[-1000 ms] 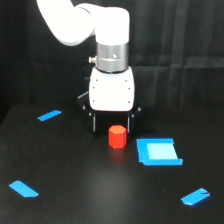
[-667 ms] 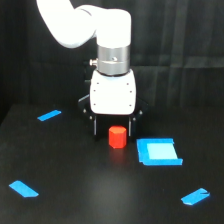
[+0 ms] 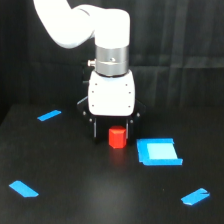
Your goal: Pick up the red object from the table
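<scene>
Black table point(image 3: 75, 200) bears red object point(image 3: 117, 137); spread gripper point(image 3: 111, 136) straddles it; fingertip contact unclear.

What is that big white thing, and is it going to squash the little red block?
That white thing is a robot arm. The picture is taken by a camera standing off to the side, looking at the whole scene. At the bottom of the arm is its gripper, a hand with two dark fingers. It won't squash the red block; the fingers stand open on either side of it, ready to pinch it. Nothing is held yet: the block sits on the black table. Also lying there are a flat blue square and some strips of blue tape.
</scene>
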Available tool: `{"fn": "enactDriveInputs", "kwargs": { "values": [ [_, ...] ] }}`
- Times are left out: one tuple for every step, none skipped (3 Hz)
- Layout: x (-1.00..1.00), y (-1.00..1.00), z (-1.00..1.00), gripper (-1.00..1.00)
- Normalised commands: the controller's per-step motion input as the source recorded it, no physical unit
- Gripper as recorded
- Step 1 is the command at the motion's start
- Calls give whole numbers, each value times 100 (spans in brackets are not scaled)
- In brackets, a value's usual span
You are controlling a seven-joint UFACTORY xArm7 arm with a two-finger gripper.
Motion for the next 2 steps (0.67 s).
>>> {"fn": "enactDriveInputs", "kwargs": {
  "values": [
    [0, -10, -10, -100],
    [1, -3, -5, -100]
  ]
}}
